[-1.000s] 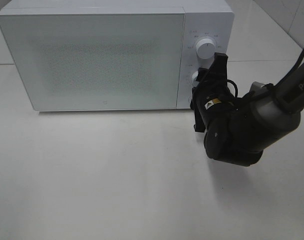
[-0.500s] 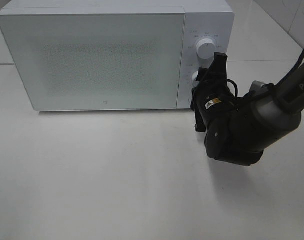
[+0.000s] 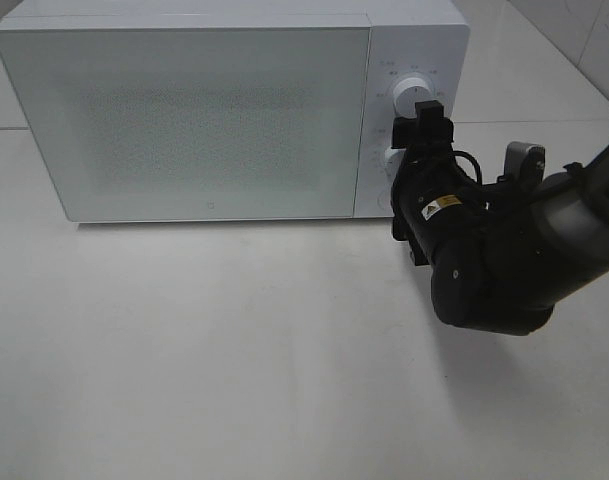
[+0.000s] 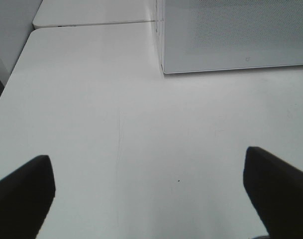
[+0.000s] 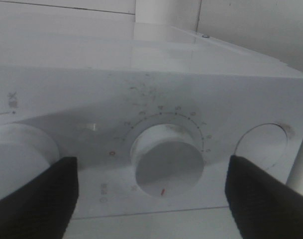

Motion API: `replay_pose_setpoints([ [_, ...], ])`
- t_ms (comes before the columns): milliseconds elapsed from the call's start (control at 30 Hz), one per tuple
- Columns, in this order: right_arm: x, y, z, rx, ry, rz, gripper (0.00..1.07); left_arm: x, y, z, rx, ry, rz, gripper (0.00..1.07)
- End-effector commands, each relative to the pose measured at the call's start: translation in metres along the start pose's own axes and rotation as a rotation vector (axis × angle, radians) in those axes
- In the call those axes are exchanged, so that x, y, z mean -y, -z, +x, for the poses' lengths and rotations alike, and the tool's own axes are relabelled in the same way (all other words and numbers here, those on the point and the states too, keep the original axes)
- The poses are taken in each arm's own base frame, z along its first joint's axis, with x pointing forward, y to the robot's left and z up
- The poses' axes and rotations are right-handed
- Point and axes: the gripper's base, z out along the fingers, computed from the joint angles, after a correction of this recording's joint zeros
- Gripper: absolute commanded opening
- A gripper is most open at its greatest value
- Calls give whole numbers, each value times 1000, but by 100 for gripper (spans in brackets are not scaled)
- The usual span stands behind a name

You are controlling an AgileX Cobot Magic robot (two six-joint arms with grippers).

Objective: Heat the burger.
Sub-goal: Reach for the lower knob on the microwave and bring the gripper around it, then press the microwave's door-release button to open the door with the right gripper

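Your right hand (image 5: 152, 172) is releasing the boxy white microwave's (image 3: 204, 110) lower round white dial (image 5: 167, 160), fingers (image 5: 37, 194) spreading wide, holding nothing; heating is probably starting.

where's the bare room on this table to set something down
The table stretch in front of the microwave door is bare, across to its left side. Crowded on the right: the right claw and its arm sit at the microwave's dial.
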Motion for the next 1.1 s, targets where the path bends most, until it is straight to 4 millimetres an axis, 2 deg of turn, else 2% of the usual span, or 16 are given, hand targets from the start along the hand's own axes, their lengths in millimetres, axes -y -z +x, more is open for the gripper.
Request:
replay_pose_setpoints([
  [33,-2,9,-4,-33,49,5,77,1,4,2,35,2,2,98],
  [267,-3,27,-9,-117,210,74,76,1,4,2,35,2,2,98],
  [300,-4,32,-8,-170,327,108,76,1,4,2,35,2,2,98],
  [367,-6,33,-6,-197,381,122,76,1,4,2,35,2,2,98],
  [400,-11,38,-4,-273,529,146,76,1,4,2,35,2,2,98],
  [433,-11,38,-4,-273,529,146,76,1,4,2,35,2,2,98],
  [500,-19,45,-2,-357,706,157,76,1,4,2,35,2,2,98],
  [533,-19,45,-2,-357,706,157,76,1,4,2,35,2,2,98],
  [567,-21,47,-2,-383,778,150,76,1,4,2,35,2,2,98],
  [600,-24,51,-2,-425,926,138,76,1,4,2,35,2,2,98],
  [633,-24,51,-2,-425,926,138,76,1,4,2,35,2,2,98],
  [667,-26,54,-2,-473,1039,137,76,1,4,2,35,2,2,98],
  [733,-27,55,-1,-505,1097,142,76,1,4,2,35,2,2,98],
  [767,-28,57,1,-582,1192,157,76,1,4,2,35,2,2,98],
  [967,-39,52,-9,-783,1357,217,76,1,4,2,35,2,2,98],
  [1100,-47,54,-17,-864,1401,248,76,1,4,2,35,2,2,98],
])
